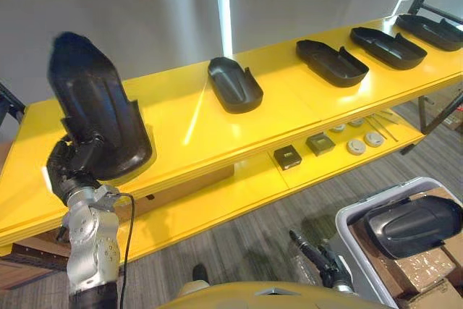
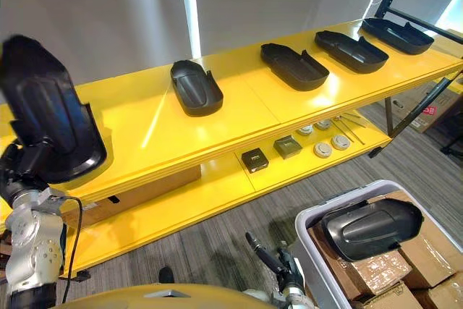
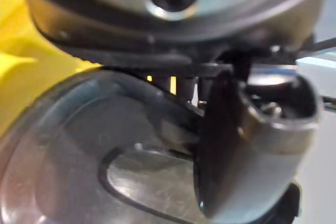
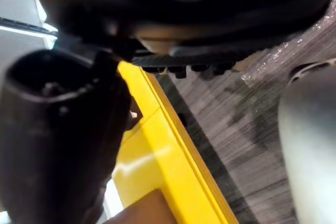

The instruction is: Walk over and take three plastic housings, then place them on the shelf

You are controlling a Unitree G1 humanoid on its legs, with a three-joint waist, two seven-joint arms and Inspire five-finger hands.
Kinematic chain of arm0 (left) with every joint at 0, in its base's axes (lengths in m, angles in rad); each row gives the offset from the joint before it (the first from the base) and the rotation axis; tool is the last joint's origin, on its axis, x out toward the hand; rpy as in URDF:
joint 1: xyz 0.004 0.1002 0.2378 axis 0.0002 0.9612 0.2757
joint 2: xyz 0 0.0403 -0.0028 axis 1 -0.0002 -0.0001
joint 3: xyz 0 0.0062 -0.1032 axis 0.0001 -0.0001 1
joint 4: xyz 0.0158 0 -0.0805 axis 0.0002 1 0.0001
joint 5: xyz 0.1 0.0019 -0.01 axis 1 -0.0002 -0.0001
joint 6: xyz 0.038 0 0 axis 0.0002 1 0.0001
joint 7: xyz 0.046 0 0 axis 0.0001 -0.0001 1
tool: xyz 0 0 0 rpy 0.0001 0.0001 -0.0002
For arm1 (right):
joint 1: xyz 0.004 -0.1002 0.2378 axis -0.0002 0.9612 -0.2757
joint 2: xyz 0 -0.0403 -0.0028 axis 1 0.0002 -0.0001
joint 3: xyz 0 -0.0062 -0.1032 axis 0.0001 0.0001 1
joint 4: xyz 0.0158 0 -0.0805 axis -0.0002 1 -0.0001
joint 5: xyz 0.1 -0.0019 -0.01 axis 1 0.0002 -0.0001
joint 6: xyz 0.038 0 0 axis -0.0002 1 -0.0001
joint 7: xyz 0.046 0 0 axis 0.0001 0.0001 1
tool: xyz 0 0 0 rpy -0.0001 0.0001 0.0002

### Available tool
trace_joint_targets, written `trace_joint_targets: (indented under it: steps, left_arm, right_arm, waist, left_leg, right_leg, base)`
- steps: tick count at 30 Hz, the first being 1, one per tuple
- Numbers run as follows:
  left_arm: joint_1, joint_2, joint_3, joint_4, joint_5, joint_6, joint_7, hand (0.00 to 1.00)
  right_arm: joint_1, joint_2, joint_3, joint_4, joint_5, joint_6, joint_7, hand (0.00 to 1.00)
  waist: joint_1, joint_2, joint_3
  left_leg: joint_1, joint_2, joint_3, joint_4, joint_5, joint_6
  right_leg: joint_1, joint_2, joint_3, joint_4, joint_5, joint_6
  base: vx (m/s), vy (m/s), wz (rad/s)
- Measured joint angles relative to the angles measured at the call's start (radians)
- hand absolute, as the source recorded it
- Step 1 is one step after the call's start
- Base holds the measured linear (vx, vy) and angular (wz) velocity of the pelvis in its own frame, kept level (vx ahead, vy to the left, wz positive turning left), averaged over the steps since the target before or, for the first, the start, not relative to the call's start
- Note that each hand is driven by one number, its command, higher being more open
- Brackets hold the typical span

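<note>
my left hand [image 1: 72,166] is curled tight round the lower end of a black plastic housing [image 1: 94,106], holding it nearly upright and leaning back a little over the left end of the yellow shelf [image 1: 173,117]. its lower edge hangs close to the top board; i cannot tell whether it touches. along the same board, to my right, four other housings lie flat with the hollow side up: the nearest housing [image 1: 235,86], the next housing [image 1: 331,63], a third housing [image 1: 387,48] and the far housing [image 1: 434,32]. on the lower board [image 1: 239,186] sit small dark boxes [image 1: 287,157] and pale round discs [image 1: 355,146]. my right hand [image 1: 318,255] hangs low in front of me, beside a white bin [image 1: 347,218] that holds one more housing [image 1: 412,226] resting on cardboard boxes [image 1: 427,265]; it carries nothing, and i cannot tell whether it is spread or curled. i judge that i am in the placing step, with this piece brought to the shelf but not yet set down. the next move calls for tipping it flat, hollow side up, onto the bare stretch left of the nearest housing, lowering it until the board takes its weight, and only then loosening my grip, so it does not slide off the front edge.
</note>
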Motion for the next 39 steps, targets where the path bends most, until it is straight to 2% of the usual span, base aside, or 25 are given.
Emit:
trace_joint_targets:
  steps: [3,8,12,18,23,39]
  left_arm:
    - [-0.053,0.022,0.002,0.057,-0.036,0.006,-0.015,0.0]
    - [-0.158,0.136,0.002,0.178,-0.082,0.037,-0.084,0.0]
    - [-0.24,0.159,0.003,0.252,-0.142,0.076,-0.122,0.0]
    - [-0.333,0.229,0.001,0.327,-0.189,0.151,-0.155,0.0]
    - [-0.398,0.255,-0.006,0.402,-0.194,0.163,-0.152,0.0]
    - [-0.518,0.322,-0.024,0.52,-0.225,0.2,-0.127,0.0]
  right_arm:
    - [-0.017,-0.006,0.01,0.034,-0.003,0.013,0.017,1.0]
    - [-0.042,-0.023,0.024,0.057,0.006,0.021,0.047,1.0]
    - [-0.073,-0.05,0.018,0.093,0.018,0.026,0.065,1.0]
    - [-0.095,-0.055,0.006,0.142,0.018,0.038,0.085,1.0]
    - [-0.092,-0.057,-0.004,0.176,0.02,0.057,0.095,1.0]
    - [-0.1,-0.057,-0.003,0.207,0.049,0.056,0.095,1.0]
  waist:
    - [0.006,-0.008,0.007]
    - [0.001,-0.011,0.017]
    - [-0.001,0.01,0.056]
    - [-0.021,0.011,0.085]
    - [-0.024,0.011,0.099]
    - [-0.025,0.012,0.135]
  left_leg:
    - [-0.004,-0.001,-0.002,0.0,0.002,-0.005]
    - [-0.005,-0.002,-0.003,0.0,0.002,-0.005]
    - [-0.004,-0.003,-0.003,0.0,0.002,-0.005]
    - [0.001,-0.002,-0.001,0.0,0.002,-0.005]
    - [0.002,-0.001,0.001,0.0,0.002,-0.006]
    - [0.003,-0.001,0.006,0.0,0.002,-0.006]
  right_leg:
    - [0.001,0.0,-0.001,-0.011,0.001,0.001]
    - [0.002,0.0,0.0,-0.013,0.003,0.005]
    - [0.003,0.001,0.0,-0.013,0.003,0.005]
    - [0.008,0.002,0.001,-0.014,0.002,0.004]
    - [0.007,0.002,0.004,-0.013,0.002,0.004]
    - [0.004,0.002,0.012,-0.011,0.003,0.004]
  base:
    - [0.03,-0.004,-0.01]
    - [0.05,-0.013,-0.01]
    - [0.01,-0.004,0.0]
    - [0.0,0.0,0.0]
    - [0.0,0.0,0.0]
    - [0.0,0.0,-0.01]
